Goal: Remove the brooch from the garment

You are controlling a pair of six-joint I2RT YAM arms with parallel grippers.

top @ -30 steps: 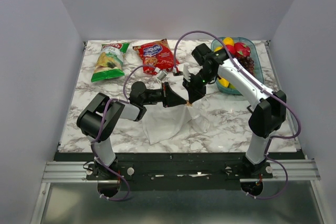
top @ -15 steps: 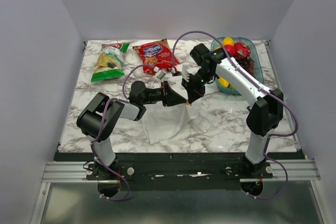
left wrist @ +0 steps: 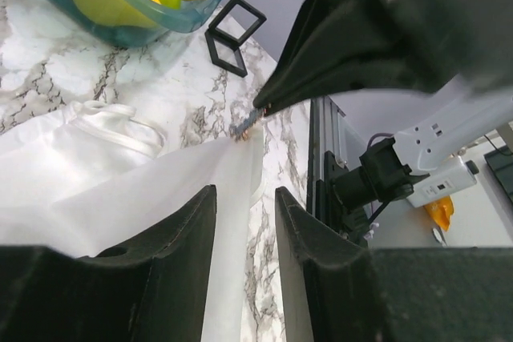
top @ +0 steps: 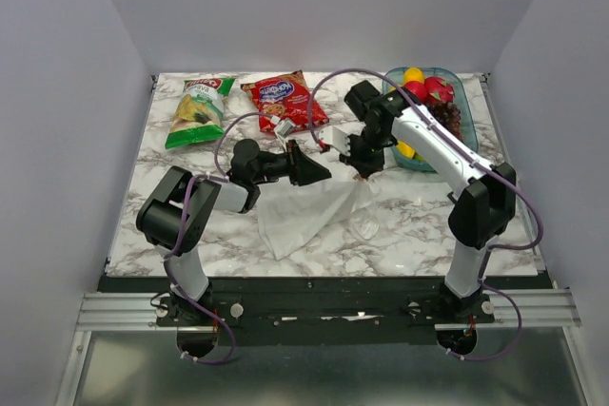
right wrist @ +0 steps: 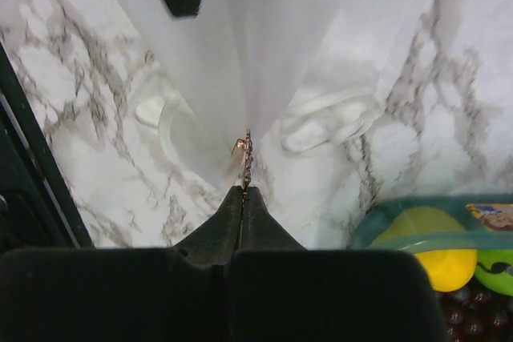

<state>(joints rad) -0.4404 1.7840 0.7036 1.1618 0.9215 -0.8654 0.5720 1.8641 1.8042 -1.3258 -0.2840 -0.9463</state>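
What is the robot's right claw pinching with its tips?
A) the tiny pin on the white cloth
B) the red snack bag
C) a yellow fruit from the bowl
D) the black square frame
A: in the right wrist view the right gripper is shut, with the small brooch right at its tips and the white garment drawn up to a peak there.

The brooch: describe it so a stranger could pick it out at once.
Find the white garment mid-table. The right hand holds one edge up in a peak, and the brooch sits at that peak, at its shut tips. It is tiny, thin and metallic against plain cloth.
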